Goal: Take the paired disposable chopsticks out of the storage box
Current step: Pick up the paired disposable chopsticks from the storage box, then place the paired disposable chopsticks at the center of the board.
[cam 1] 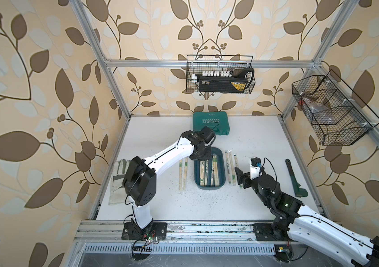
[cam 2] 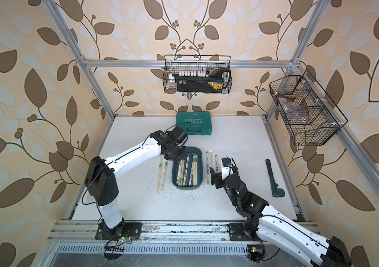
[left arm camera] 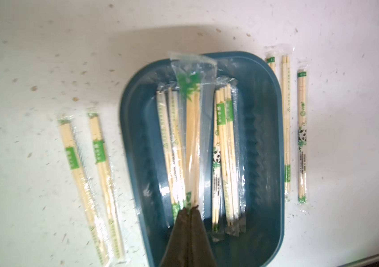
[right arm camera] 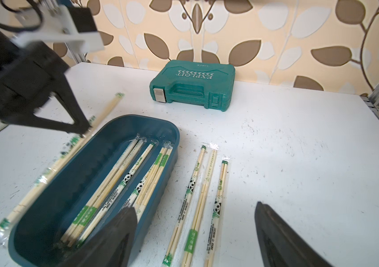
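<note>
Inspecting the scene remotely, I judge the task about half done. Out of the box (cam 1: 222, 178), two pairs (cam 1: 182, 175) lie side by side on the table (cam 1: 160, 203) just beside its left wall. Three pairs (cam 1: 230, 167) lie in a row just beside its right wall, all roughly parallel to the box. Inside the box are several wrapped pairs (right arm camera: 123, 185) in two loose bunches along the floor; they overlap, so I cannot give a firm count. One further pair is in hand. The left gripper (left arm camera: 189, 209) has its jaws fully closed on the held pair (left arm camera: 193, 129), pinching wrapper and sticks together. In the left wrist view that pair crosses over the bunches below and looks raised off them. It lies within the box outline, though, so I do not count it as removed. Whether any part of it touches the bunches I cannot tell. The right gripper (right arm camera: 195, 205) stands with jaws wide apart, holding nothing and touching nothing that I can see. It hangs above the table by the three pairs on the right, beside the box. Outstanding, in my judgement: set the held pair down on the table, then clear the bunches one pair at a time until the box floor is bare.
</note>
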`<action>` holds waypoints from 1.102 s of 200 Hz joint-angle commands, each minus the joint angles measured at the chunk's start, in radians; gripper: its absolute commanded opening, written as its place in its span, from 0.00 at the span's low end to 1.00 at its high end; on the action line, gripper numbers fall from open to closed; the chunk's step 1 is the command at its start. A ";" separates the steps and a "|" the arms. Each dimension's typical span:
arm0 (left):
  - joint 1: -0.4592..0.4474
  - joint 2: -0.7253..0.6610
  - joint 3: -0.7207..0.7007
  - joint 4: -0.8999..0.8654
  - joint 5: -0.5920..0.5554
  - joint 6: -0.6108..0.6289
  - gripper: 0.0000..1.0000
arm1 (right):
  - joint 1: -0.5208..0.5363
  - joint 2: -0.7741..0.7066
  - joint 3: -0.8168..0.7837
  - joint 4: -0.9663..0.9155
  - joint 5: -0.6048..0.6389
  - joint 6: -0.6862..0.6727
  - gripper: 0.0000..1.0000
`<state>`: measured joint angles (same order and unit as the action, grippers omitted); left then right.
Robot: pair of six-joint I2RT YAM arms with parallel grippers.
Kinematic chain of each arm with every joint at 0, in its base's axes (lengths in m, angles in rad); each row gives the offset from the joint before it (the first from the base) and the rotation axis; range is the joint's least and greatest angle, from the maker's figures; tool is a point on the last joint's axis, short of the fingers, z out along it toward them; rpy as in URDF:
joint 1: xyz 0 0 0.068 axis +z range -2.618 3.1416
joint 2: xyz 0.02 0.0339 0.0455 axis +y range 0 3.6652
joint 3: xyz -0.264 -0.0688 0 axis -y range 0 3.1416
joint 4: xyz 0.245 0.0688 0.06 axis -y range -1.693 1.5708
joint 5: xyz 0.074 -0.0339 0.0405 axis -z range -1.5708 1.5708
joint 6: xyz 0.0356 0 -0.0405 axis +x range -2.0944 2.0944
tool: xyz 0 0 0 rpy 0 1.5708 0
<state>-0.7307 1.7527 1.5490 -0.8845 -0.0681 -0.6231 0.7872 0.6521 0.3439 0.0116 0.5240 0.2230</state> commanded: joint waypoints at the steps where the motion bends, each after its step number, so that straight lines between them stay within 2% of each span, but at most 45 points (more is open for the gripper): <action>1: 0.055 -0.112 -0.058 -0.039 0.022 0.030 0.00 | 0.001 0.005 -0.005 0.019 -0.011 -0.011 0.84; 53: 0.251 -0.265 -0.317 -0.016 0.054 0.112 0.00 | 0.001 0.013 -0.005 0.030 -0.043 -0.028 0.84; 76: 0.309 -0.259 -0.397 -0.001 0.005 0.152 0.00 | 0.001 0.037 0.002 0.037 -0.090 -0.051 0.85; 106: 0.321 -0.188 -0.432 0.033 -0.048 0.186 0.00 | 0.004 0.066 0.011 0.046 -0.117 -0.063 0.85; 139: 0.321 -0.123 -0.484 0.119 -0.056 0.201 0.00 | 0.006 0.063 0.007 0.050 -0.119 -0.062 0.85; 220: 0.318 -0.055 -0.458 0.164 -0.008 0.219 0.00 | 0.006 0.071 0.011 0.050 -0.118 -0.060 0.85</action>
<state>-0.4118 1.6695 1.0637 -0.7326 -0.0986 -0.4263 0.7898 0.7288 0.3439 0.0490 0.4103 0.1699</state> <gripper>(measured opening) 0.044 0.848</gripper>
